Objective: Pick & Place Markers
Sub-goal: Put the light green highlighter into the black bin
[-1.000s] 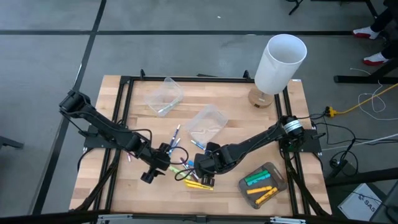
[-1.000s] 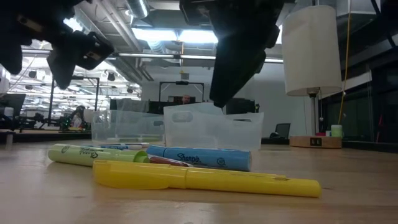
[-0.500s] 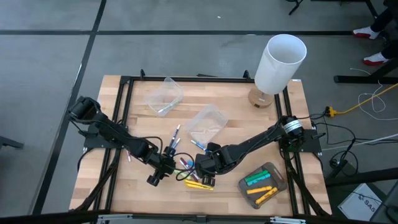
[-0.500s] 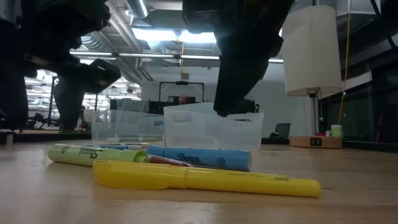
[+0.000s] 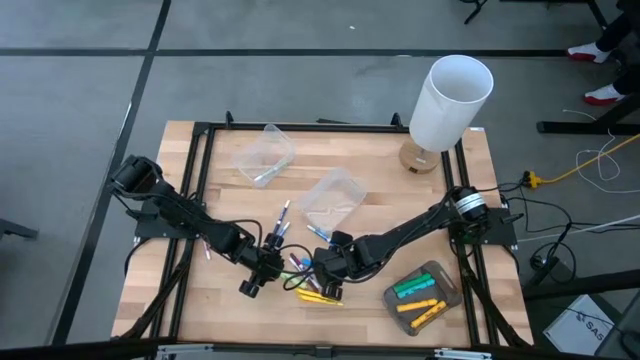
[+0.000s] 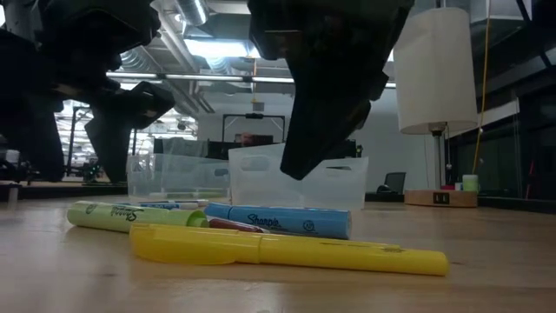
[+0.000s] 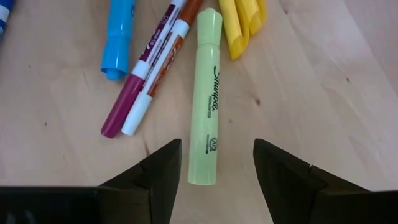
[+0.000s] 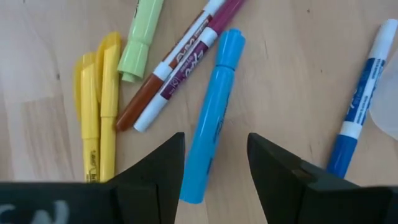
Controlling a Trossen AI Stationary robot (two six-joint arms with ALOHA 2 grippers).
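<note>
Table point(image 5: 215, 300) first: your left arm has come down a little and now sits low over the pile, so both arms look lined up for a grab. Two clear tubs point(image 5: 333, 198) wait behind, nothing picked yet. Left claw point(image 7: 213, 163) is half open with the green marker point(image 7: 207, 99) running right between its fingers. Right claw point(image 8: 213, 158) is open too, straddling the blue marker point(image 8: 214, 106).
</note>
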